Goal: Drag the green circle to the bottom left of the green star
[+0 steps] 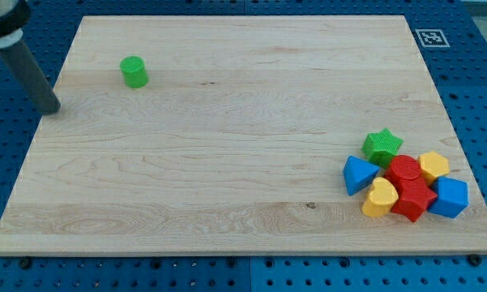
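Observation:
The green circle (134,71) stands alone near the view's top left of the wooden board (227,146). The green star (382,146) sits at the view's lower right, at the top of a tight cluster of blocks. My tip (52,108) is at the board's left edge, to the left of and a little below the green circle, apart from it by a clear gap. The rod slants up to the view's top left corner.
The cluster by the green star holds a blue triangle (358,174), a yellow heart (380,199), a red cylinder (404,170), a red star-like block (413,200), a yellow hexagon (433,166) and a blue block (450,197). A marker tag (430,37) lies at the top right.

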